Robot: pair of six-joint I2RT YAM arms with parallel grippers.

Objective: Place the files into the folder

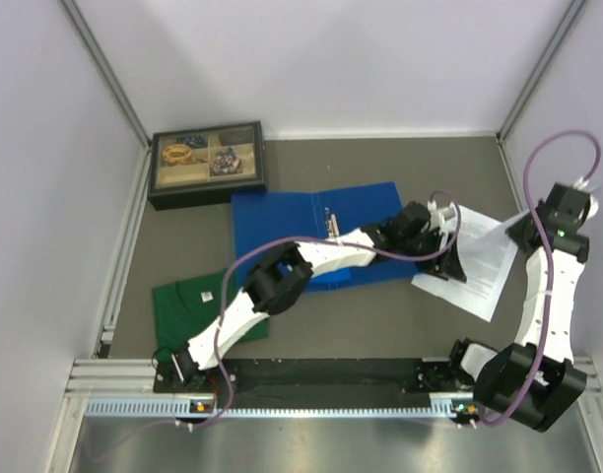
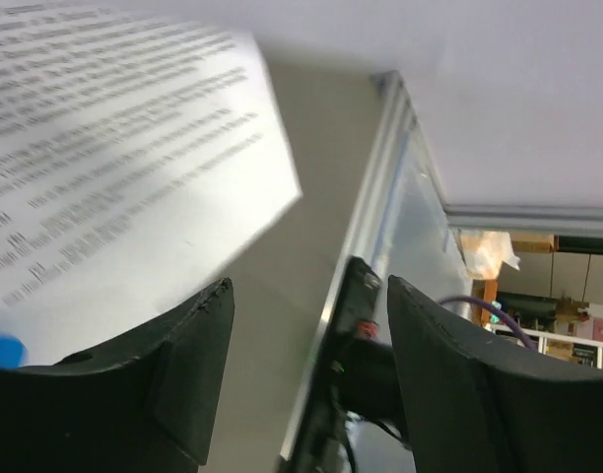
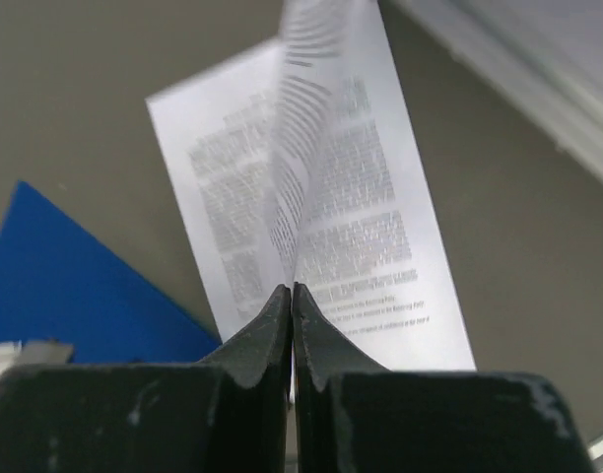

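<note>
Right wrist view: the right claw (image 3: 292, 296) is pinched tight on an edge of the papers (image 3: 321, 207), curling one sheet up off the table (image 3: 75, 108).

And the left claw (image 2: 309, 291)?

Spread wide, holding nothing, just beside them. The folder (image 1: 282, 222) lies open at their 9 o'clock.

So what's next?

I'd say carry them across onto it without crumpling. One folder; two sheets I can make out, maybe more.

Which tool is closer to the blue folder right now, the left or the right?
Left. The left tool sits just off the folder's right edge, open beside the files. The right tool is farther right, pinching the files' far edge.
</note>
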